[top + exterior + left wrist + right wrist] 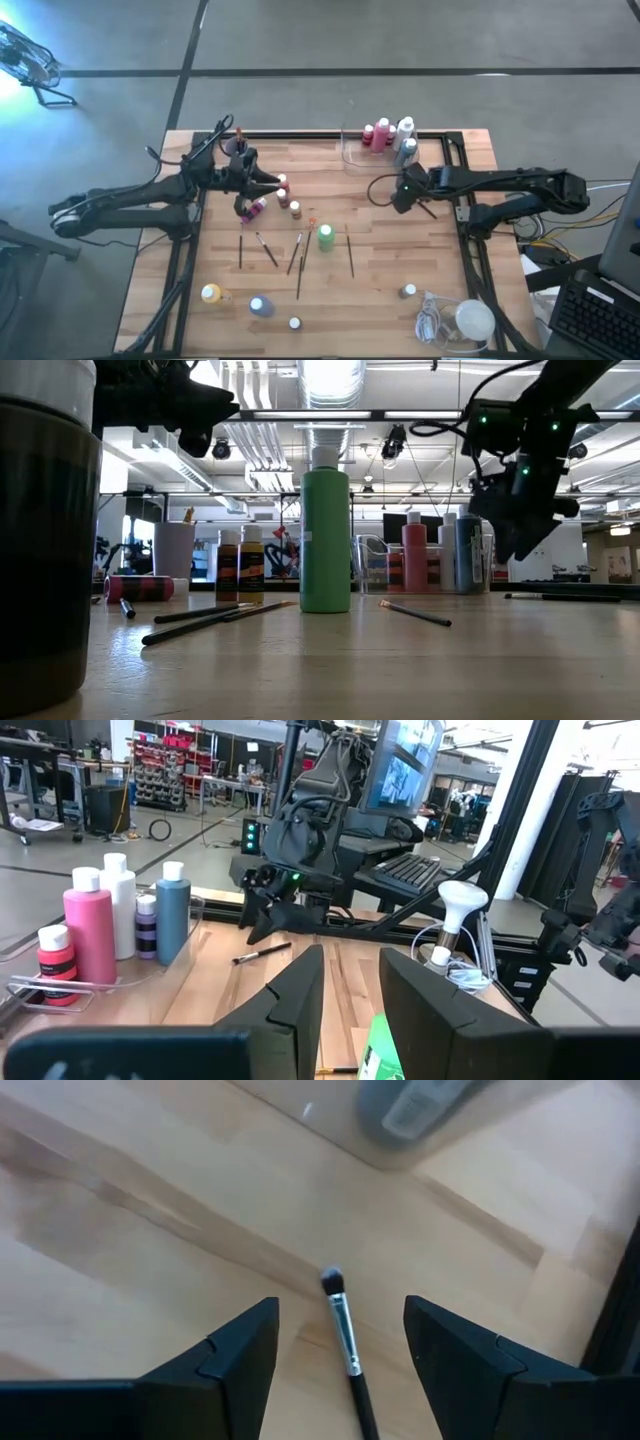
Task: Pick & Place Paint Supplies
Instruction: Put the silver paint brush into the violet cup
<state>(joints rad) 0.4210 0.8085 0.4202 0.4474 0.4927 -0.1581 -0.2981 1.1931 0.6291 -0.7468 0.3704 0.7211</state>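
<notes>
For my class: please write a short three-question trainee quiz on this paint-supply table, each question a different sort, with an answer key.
1. True or false: the right gripper hangs open over a paintbrush lying on the table.
2. In which container do the pink bottle and blue bottle stand?
A. purple cup
B. clear tray
C. cardboard box
3. Fill in: the tall green bottle stands ____ on the table.

Key: 1 true; 2 B; 3 upright

Grey concrete floor (pixel 330 40) surrounds the wooden table (pixel 380 280). A fan (pixel 25 62) stands at ten o'clock. Ducts (pixel 330 400) and bright lights hang overhead.
</notes>
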